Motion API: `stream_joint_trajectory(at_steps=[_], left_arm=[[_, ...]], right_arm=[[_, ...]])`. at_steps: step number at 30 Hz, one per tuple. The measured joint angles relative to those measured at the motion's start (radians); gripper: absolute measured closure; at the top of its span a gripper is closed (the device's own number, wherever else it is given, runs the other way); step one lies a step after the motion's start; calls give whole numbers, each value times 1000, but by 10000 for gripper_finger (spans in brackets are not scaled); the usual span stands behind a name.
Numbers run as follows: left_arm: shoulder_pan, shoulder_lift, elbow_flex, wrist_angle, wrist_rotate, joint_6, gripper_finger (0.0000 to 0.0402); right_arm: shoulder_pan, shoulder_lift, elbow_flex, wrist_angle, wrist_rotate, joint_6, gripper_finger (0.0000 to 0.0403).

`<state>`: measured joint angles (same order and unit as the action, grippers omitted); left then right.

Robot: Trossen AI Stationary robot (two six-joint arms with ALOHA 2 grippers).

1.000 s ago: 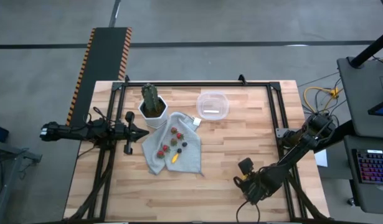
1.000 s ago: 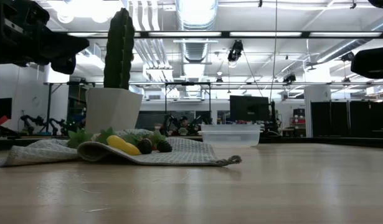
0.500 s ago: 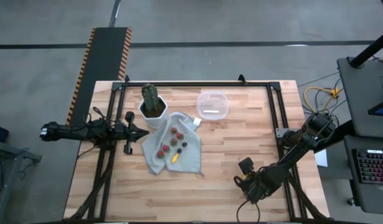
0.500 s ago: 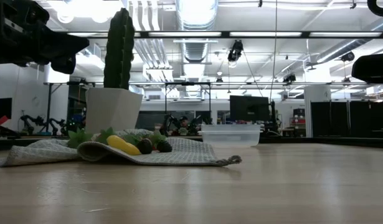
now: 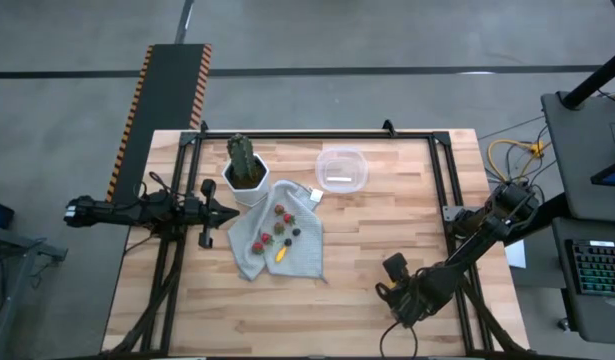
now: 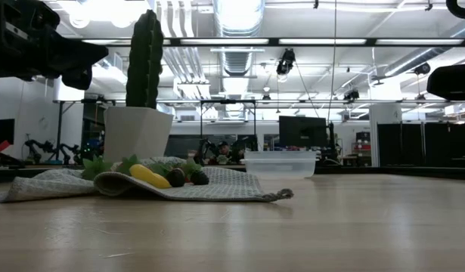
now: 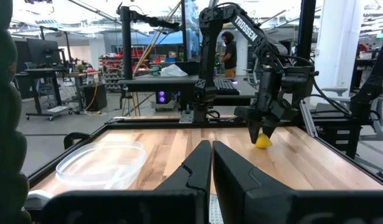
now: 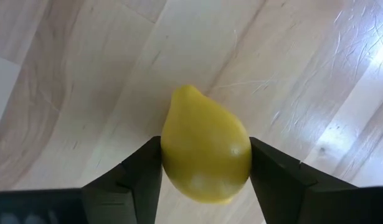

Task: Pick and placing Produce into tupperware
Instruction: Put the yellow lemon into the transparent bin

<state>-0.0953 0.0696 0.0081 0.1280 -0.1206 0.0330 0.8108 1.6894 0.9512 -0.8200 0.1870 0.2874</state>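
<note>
Nothing visibly moves: right tool [image 8: 205,163] has just closed on the lemon [image 8: 206,154] low right on the tabletop [image 5: 387,220]; left tool [image 7: 211,163] pressed together. Grasp made, next lift toward the upper-centre tupperware [image 5: 341,168].

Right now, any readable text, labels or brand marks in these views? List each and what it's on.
"TROSSEN": white letters along the upper link of the right arm, seen in the left wrist view.
Nothing else readable: the monitor across the room in the low view is too small to make out.
</note>
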Motion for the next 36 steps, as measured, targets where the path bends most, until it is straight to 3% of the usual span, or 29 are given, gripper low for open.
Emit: stream_joint_trajectory(at_steps=[5, 14, 24, 31, 36], left_arm=[[0, 0, 0, 0, 0, 0, 402], [0, 1, 0, -2, 0, 0, 402], [0, 2, 0, 0, 1, 0, 402], [0, 2, 0, 30, 2, 0, 402], [0, 0, 0, 30, 1, 0, 402]], right_arm=[[-13, 0, 17, -1, 47, 0, 207], [-147, -6, 24, 3, 391, 94, 207], [-369, -146, 24, 68, 600, 18, 207], [-559, -328, 19, 330, 592, -229, 207], [-709, -447, 4, 535, 485, -371, 207]])
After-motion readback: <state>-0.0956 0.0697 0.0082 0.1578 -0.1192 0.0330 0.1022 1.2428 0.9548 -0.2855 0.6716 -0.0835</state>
